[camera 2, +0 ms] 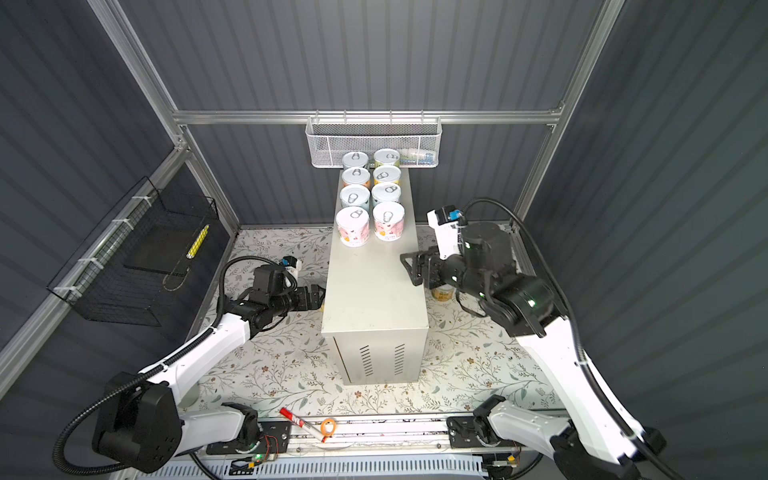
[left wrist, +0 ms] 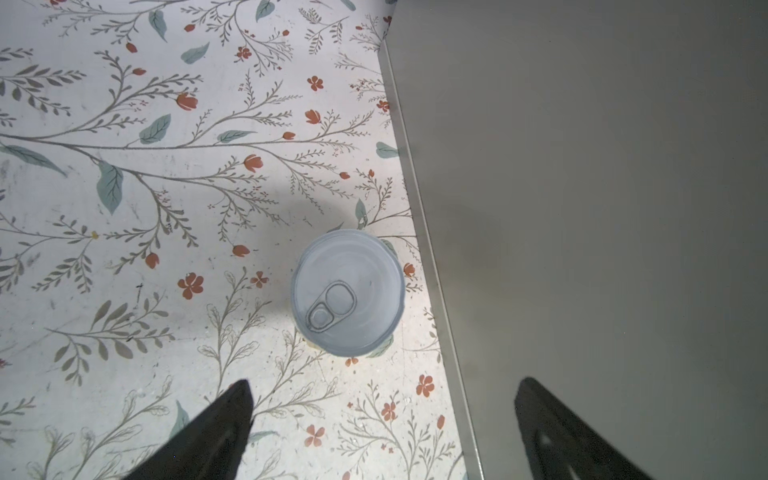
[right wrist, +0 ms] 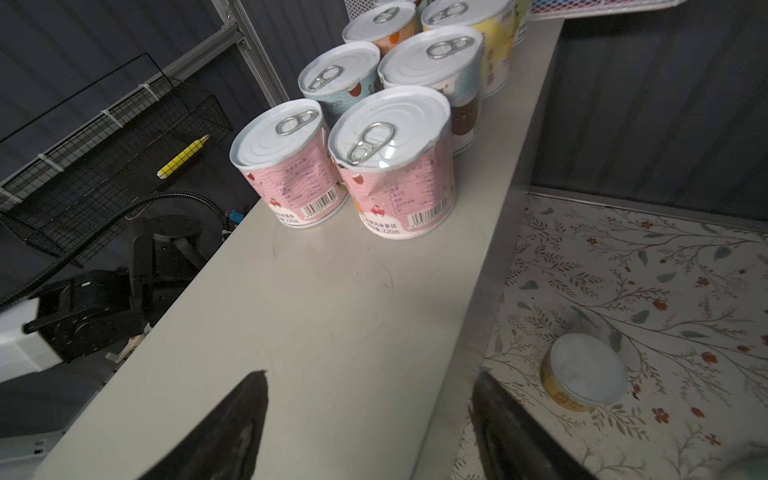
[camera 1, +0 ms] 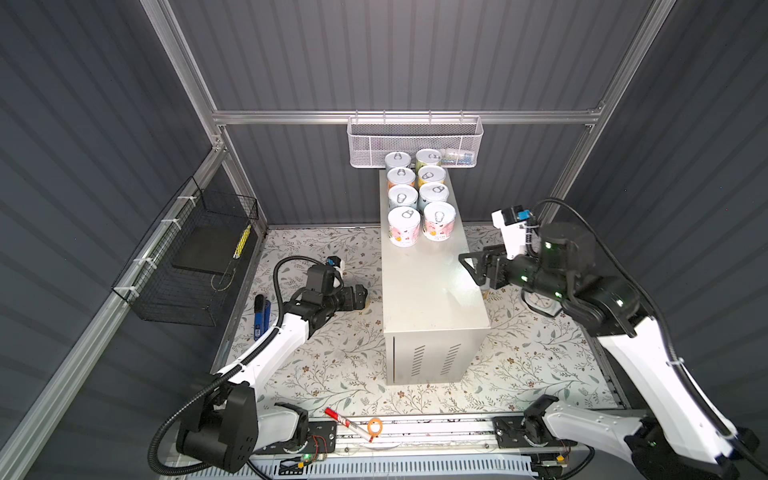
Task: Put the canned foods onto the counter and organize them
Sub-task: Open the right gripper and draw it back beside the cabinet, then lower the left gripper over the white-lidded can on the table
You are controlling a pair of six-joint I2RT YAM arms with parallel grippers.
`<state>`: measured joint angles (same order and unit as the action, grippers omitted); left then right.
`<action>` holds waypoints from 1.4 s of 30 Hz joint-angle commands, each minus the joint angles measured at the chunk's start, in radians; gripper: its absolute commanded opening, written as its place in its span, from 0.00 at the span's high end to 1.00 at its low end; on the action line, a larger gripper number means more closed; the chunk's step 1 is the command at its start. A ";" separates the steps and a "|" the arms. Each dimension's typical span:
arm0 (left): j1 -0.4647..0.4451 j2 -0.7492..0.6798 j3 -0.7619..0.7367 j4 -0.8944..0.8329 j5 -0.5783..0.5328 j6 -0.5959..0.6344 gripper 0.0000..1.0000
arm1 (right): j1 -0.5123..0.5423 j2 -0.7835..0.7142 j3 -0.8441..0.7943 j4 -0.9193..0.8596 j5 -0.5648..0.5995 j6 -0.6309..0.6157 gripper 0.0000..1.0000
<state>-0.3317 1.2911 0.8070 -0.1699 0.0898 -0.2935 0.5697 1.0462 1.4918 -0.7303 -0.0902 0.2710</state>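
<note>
Pick-up step: eight canned foods [camera 1: 404,226] stand paired at the far end of the counter [camera 1: 432,291]; the left gripper [left wrist: 384,384], jaws spread wide and empty, hovers over a silver-lidded tin [left wrist: 348,293] beside the counter and should next descend and close; the right gripper [right wrist: 370,374], parted and empty, overhangs the counter near a yellow tin [right wrist: 584,372]

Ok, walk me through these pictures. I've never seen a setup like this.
This is a two-armed robot, and each arm ends in a claw. Two pictures look down from overhead. The other two come from cameras on the arms' wrists. The eight cans stand in two rows on the beige counter. Two more wait on the floral surface: a silver-lidded can below the left claw, and a yellow-labelled can beside the counter near the right claw. Both claws are open and hold nothing.
</note>
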 commanded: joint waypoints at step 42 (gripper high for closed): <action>-0.132 0.472 -0.012 0.385 -0.298 -0.013 0.61 | -0.048 -0.052 -0.244 0.167 0.087 -0.009 0.14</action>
<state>-0.4576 1.7458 0.7792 0.2478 -0.2092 -0.3103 0.5293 1.0069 1.2621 -0.5827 -0.0010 0.2794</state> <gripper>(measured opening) 0.770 0.861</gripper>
